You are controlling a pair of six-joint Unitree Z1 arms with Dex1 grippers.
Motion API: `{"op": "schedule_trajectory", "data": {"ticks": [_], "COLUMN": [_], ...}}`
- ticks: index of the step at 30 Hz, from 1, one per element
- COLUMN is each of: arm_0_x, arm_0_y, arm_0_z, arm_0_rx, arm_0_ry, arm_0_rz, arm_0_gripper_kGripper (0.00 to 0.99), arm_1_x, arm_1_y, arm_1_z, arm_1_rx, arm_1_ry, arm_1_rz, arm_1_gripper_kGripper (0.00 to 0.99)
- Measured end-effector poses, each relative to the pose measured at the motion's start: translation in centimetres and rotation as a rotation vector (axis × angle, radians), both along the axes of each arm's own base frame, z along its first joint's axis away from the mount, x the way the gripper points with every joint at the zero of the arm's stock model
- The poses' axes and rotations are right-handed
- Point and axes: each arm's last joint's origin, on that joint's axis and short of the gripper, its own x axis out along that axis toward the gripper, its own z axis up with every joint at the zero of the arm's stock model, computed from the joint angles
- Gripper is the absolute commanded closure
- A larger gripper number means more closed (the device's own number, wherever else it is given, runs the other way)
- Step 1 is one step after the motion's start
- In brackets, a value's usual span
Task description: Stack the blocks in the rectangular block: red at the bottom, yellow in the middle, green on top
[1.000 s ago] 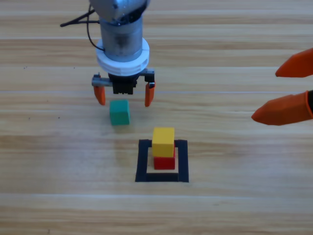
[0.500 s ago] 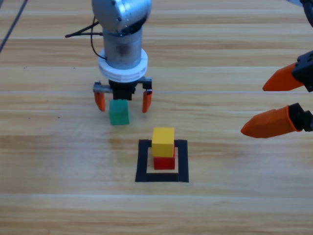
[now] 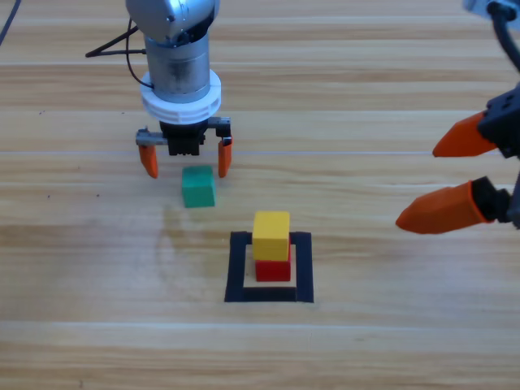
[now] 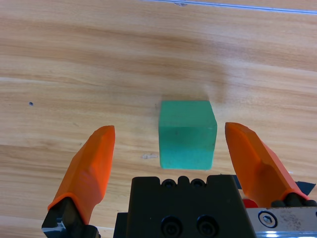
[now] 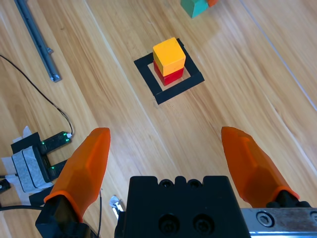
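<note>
Two stacked: yellow cube on red cube, inside black tape rectangle.
Left: green cube — loose on desk.
Left gripper: jaws released, above green.
Right gripper: jaws released, idle at edge.

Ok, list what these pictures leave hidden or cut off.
- Red cube: its top is covered by the yellow cube in the high and right wrist views.
- Green cube: cut by the right wrist view's top edge.
- Right gripper: its arm runs off the high view's right edge.
</note>
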Motion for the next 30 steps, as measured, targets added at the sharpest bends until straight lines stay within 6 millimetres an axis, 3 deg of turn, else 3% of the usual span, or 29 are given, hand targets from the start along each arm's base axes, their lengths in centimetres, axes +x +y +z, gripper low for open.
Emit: {"op": "schedule_trajectory", "data": {"ticks": [12,30], "arm_0_x": [-1.0,-1.0], "arm_0_y": [-1.6,-1.7], "arm_0_z": [0.0,-1.5], "arm_0_rx": [-0.022,-0.026], "arm_0_ry": [0.012,0.009], "arm_0_rz": [-0.029,-0.031], "arm_0_gripper_kGripper": [0.085,0.188], "arm_1_x": [0.4,0.4], "arm_1_y": [0.4,0.4], "arm_1_z": [-0.6,-0.6], "arm_1_rx": [-0.018,-0.018], "arm_1_ry": [0.016,0.017], "arm_1_rz": [-0.001,-0.001], "arm_1_gripper_kGripper": [0.005,0.005]}}
